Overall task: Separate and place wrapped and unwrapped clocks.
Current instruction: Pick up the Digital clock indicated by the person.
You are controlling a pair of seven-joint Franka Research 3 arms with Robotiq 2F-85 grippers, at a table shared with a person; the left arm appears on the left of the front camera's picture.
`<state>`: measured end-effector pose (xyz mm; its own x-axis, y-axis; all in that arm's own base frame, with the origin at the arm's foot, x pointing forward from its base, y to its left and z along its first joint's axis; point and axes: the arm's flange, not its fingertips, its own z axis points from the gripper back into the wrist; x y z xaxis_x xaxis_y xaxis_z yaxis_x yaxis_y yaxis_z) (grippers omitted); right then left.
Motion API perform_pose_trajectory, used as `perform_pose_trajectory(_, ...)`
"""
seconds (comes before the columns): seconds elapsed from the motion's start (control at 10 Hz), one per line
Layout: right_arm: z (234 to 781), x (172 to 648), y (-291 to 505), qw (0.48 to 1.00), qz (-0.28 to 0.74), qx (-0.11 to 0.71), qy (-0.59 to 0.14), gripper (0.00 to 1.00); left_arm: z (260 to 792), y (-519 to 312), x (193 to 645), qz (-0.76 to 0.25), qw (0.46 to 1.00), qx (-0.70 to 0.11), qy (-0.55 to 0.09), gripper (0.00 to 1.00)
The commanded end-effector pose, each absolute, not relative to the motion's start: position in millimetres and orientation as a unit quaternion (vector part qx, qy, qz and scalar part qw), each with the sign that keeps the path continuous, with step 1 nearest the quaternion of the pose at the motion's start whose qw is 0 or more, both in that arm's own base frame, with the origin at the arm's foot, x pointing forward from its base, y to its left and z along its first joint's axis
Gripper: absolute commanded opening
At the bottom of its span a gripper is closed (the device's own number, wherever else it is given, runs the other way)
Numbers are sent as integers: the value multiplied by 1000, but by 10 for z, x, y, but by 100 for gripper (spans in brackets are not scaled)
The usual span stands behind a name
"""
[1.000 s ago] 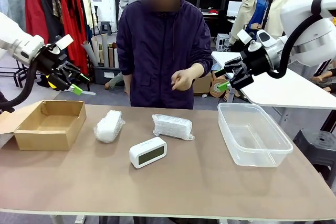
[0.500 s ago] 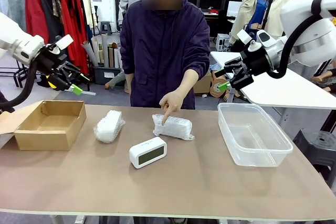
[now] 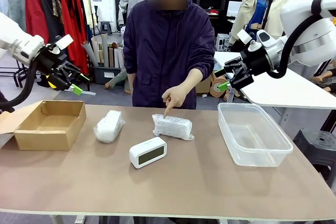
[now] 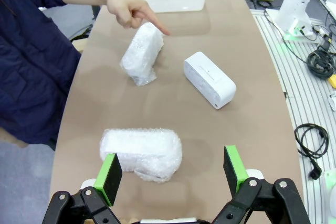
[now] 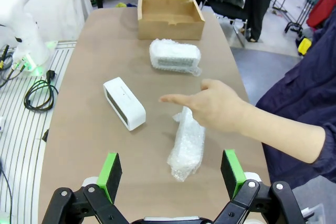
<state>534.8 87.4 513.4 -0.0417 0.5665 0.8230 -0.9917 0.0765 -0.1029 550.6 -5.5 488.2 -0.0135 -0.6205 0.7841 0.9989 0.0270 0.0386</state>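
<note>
Lying between cardboard box (image 3: 50,124) and clear tub (image 3: 254,136): left wrapped clock (image 3: 108,126), right wrapped clock (image 3: 172,126), bare clock (image 3: 148,152). Jaws apart on left gripper (image 3: 80,83), right gripper (image 3: 220,78). Person's hand (image 3: 175,97) now lifted off right wrapped clock.

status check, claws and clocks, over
Left claw, right claw open, raised, empty. Bare clock, left wrapped clock, right wrapped clock lying on table. Person's hand pointing at right wrapped clock.
</note>
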Motion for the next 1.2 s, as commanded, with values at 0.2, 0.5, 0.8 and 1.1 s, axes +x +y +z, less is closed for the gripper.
perform_pose_trajectory(0.2, 5135, 5351, 875, 632, 616, 284, -375, 100, 4892, -51, 5503, -633, 638, -293, -326, 100)
perform_pose_trajectory(0.5, 5135, 5351, 875, 632, 616, 284, -375, 100, 4892, -51, 5503, -633, 638, -293, -326, 100)
perform_pose_trajectory(0.8, 5135, 5351, 875, 632, 616, 284, -375, 100, 4892, -51, 5503, -633, 638, -293, -326, 100)
perform_pose_trajectory(1.1, 5096, 5339, 998, 637, 612, 288, -369, 100, 4892, -51, 5503, -633, 638, -293, -326, 100)
